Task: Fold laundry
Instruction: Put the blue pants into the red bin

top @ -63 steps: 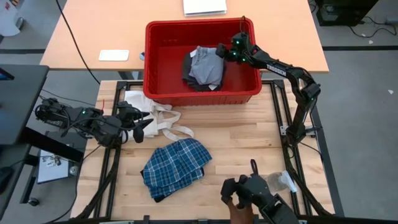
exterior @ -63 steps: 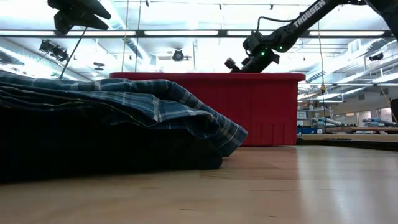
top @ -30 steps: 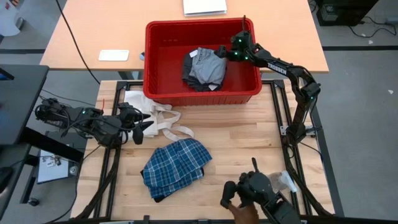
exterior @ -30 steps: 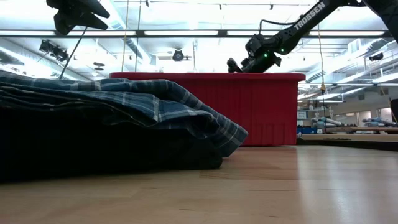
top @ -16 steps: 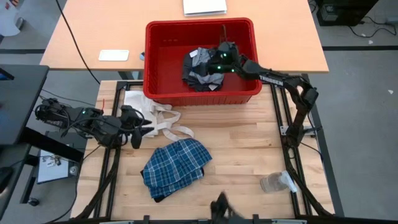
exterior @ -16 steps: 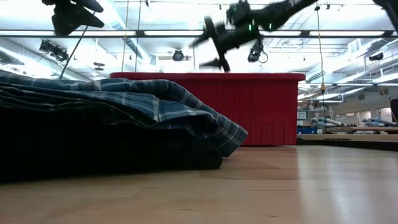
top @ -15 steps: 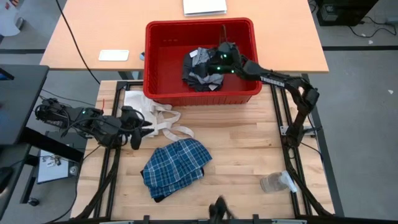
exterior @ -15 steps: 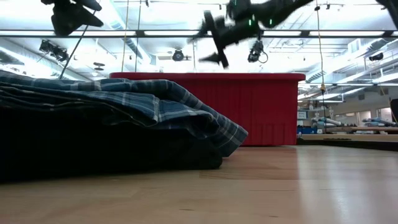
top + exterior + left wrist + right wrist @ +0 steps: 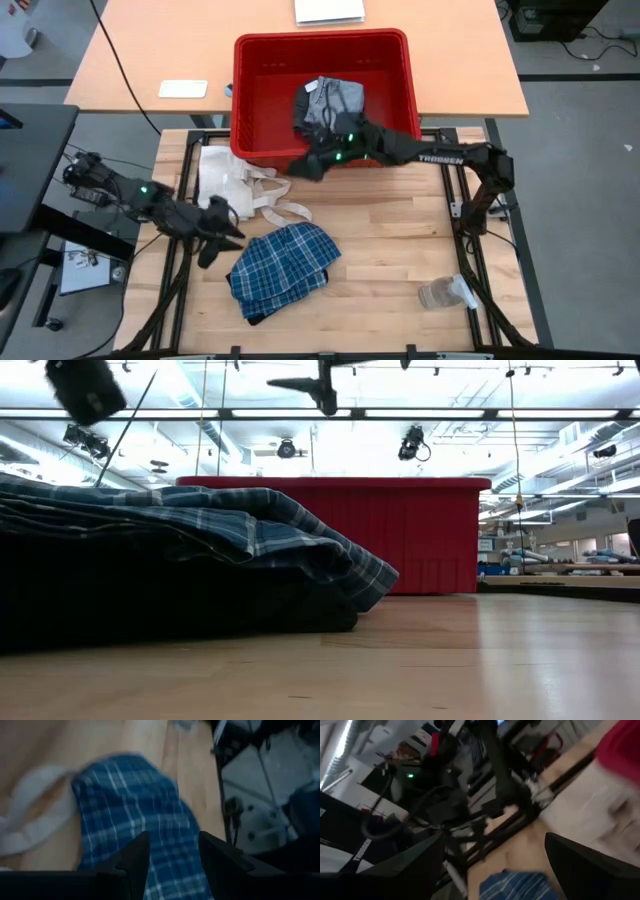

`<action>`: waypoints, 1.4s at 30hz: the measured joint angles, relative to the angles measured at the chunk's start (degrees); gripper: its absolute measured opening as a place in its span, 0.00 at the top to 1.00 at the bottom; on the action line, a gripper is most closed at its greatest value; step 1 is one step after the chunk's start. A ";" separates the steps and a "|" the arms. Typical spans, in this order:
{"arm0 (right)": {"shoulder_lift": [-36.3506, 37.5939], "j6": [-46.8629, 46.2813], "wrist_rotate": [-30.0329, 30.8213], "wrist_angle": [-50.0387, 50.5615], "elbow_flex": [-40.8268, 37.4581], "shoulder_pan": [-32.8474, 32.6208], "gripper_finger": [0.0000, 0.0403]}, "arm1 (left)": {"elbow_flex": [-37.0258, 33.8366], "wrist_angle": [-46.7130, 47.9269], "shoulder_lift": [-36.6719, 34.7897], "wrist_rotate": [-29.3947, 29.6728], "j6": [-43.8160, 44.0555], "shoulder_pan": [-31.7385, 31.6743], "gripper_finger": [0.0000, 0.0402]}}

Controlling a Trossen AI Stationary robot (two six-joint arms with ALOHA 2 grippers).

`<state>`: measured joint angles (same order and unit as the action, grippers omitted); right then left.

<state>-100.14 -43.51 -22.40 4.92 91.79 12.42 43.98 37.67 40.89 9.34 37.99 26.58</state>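
Note:
A blue-and-white plaid shirt (image 9: 285, 262) lies bunched on the wooden table, over a dark cloth (image 9: 150, 600) that shows under it. A dark grey garment (image 9: 328, 102) lies in the red bin (image 9: 258, 90). My left gripper (image 9: 212, 240) hovers open just left of the shirt (image 9: 130, 805) and points at it, with nothing between its fingers (image 9: 172, 842). My right gripper (image 9: 302, 167) hangs open in the air over the bin's near wall, wide apart in its wrist view (image 9: 492, 862), holding nothing.
A cream tote bag (image 9: 238, 182) with long straps lies in front of the bin's near left corner, next to my left arm. A clear plastic bottle (image 9: 445, 293) lies near the right front corner. Bare wood shows between the shirt and the bottle.
My right gripper has swung from over the grey garment, leftward and toward the near edge until it is over the bin's near wall, still open. My left gripper has shifted toward the near edge and turned toward the plaid shirt.

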 joint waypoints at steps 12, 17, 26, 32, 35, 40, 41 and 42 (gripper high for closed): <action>-1.03 -13.53 14.56 11.21 -1.76 -18.13 0.14 | -19.81 -26.53 7.52 0.53 11.08 10.32 0.57; -0.94 -22.28 18.93 10.68 -4.71 -22.67 0.14 | -20.78 -28.08 7.98 2.84 15.77 10.25 0.57; -1.03 -28.14 22.01 3.47 -15.62 -24.56 0.14 | -20.78 -27.97 7.98 4.32 19.93 9.78 0.57; -1.03 -28.56 26.15 -5.21 -21.10 -26.29 0.14 | -20.80 -24.68 7.98 5.25 28.05 5.49 0.57; -1.03 -27.57 27.28 -6.16 -22.44 -27.18 0.14 | -20.80 -24.55 7.98 1.80 28.59 3.29 0.57; -1.72 -18.04 27.97 -6.34 -23.12 -28.34 0.14 | -20.81 -21.98 7.91 -1.17 31.64 -2.85 0.57; -2.01 -15.59 28.09 -6.13 -23.16 -28.56 0.14 | -20.82 -21.90 7.91 -1.62 31.59 -4.42 0.57; -2.67 -13.69 28.30 -6.23 -23.21 -28.70 0.14 | -20.82 -21.98 7.90 -2.25 31.20 -6.09 0.57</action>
<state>-102.81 -57.20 5.90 -1.30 68.58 -16.28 23.16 15.69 48.79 7.09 69.19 20.49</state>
